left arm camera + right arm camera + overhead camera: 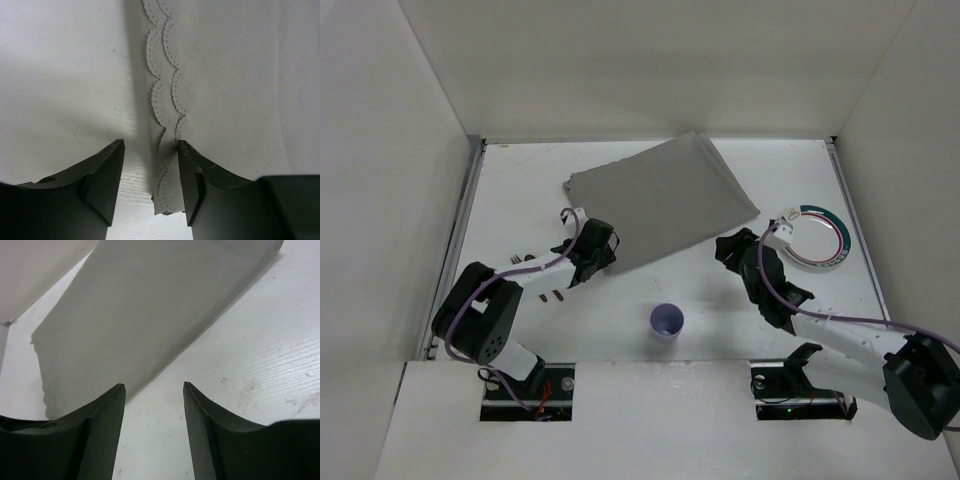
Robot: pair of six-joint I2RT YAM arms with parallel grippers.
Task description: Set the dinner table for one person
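The white counter point(620, 300) is filling the middle of the overhead view, carrying everything, and the setting is looking barely begun. The grey placemat point(665, 200) is lying skewed at upper centre, with the plate point(838, 240) sitting off it at right and the purple cup point(667, 320) at lower centre. The left gripper point(150, 150) is straddling the mat's scalloped edge, jaws released. The right gripper point(154, 387) is hovering beside the mat, jaws apart and gripping nothing. Squaring the mat and placing the plate and cup are remaining.

Enclosure of plain white matte panels: left side wall point(380, 200) left of the left gripper point(600, 250), right side wall point(910, 100) right of the right gripper point(728, 248), back wall point(660, 60) beyond both; soft even light
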